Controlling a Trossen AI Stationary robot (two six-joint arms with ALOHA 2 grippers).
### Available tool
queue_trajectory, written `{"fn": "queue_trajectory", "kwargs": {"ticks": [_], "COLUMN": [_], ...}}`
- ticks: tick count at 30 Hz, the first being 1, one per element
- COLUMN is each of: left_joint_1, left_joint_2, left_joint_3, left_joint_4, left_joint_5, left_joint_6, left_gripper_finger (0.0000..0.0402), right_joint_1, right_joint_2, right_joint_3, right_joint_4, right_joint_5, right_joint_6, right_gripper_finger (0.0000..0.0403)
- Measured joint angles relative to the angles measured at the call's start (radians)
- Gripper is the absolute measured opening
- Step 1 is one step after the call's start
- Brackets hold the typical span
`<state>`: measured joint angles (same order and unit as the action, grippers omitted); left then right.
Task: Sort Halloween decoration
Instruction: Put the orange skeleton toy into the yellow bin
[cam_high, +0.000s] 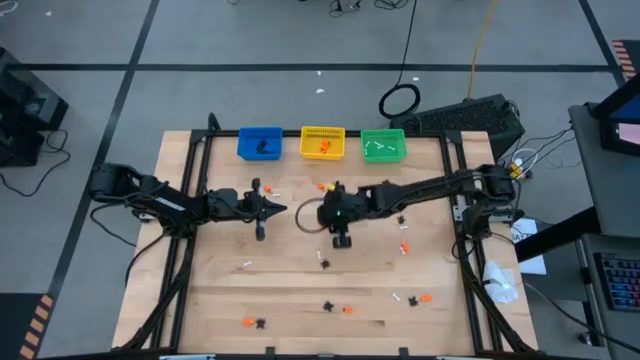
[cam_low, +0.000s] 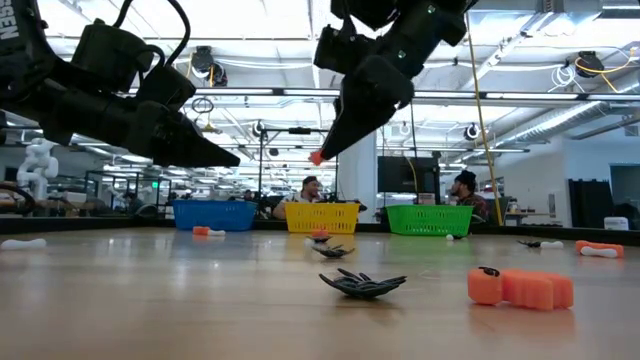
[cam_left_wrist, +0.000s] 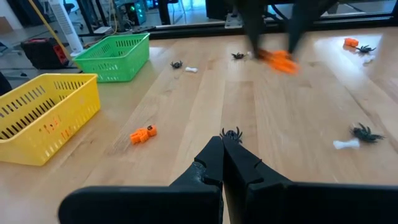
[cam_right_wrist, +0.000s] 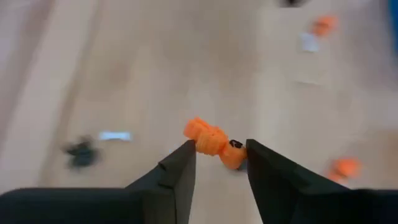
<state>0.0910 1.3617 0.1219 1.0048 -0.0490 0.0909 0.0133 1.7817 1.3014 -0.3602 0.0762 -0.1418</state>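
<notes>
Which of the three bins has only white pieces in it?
The green bin, the one at the right end of the row. Its contents look white, whereas the yellow bin holds orange pieces and the blue bin holds a black one.

An orange trinket (cam_right_wrist: 214, 143) sits pinched between the right gripper (cam_right_wrist: 219, 163)'s two dark fingers (cam_right_wrist: 177, 171). Below on the wooden table (cam_right_wrist: 155, 68) lie a black spider (cam_right_wrist: 81, 154), a white piece (cam_right_wrist: 115, 135) and more orange bits (cam_right_wrist: 345, 167).

Three plastic bins stand in a row along the far edge of the wooden tabletop (cam_high: 300, 290): a blue bin (cam_high: 260, 143) towards the left corner, a yellow bin (cam_high: 322, 143) in the middle, a green bin (cam_high: 383, 145) beside it. Beyond that edge, a dark object (cam_high: 470, 115) lies on the floor.
</notes>
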Motion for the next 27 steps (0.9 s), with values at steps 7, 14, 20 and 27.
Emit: {"fn": "queue_trajectory", "kwargs": {"ticks": [7, 14, 20, 27], "left_joint_1": [0.000, 0.000, 0.000, 0.000], "left_joint_2": [0.000, 0.000, 0.000, 0.000], "left_joint_3": [0.000, 0.000, 0.000, 0.000], "left_joint_4": [-0.001, -0.001, 0.001, 0.004], "left_joint_5": [0.000, 0.000, 0.000, -0.009], "left_joint_6": [0.000, 0.000, 0.000, -0.001], "left_gripper_finger": [0.0000, 0.0000, 0.0000, 0.0000], "right_joint_1": [-0.165, -0.364, -0.524, -0.628], "right_joint_2": [-0.027, -0.015, -0.005, 0.093], "right_joint_3": [0.000, 0.000, 0.001, 0.028], "right_joint_4": [-0.003, 0.106, 0.185, 0.200], "right_joint_5": [0.006, 0.001, -0.024, -0.130], "right_joint_6": [-0.079, -0.124, -0.066, 0.001], "right_gripper_finger": [0.0129, 0.0129, 0.0129, 0.0129]}}
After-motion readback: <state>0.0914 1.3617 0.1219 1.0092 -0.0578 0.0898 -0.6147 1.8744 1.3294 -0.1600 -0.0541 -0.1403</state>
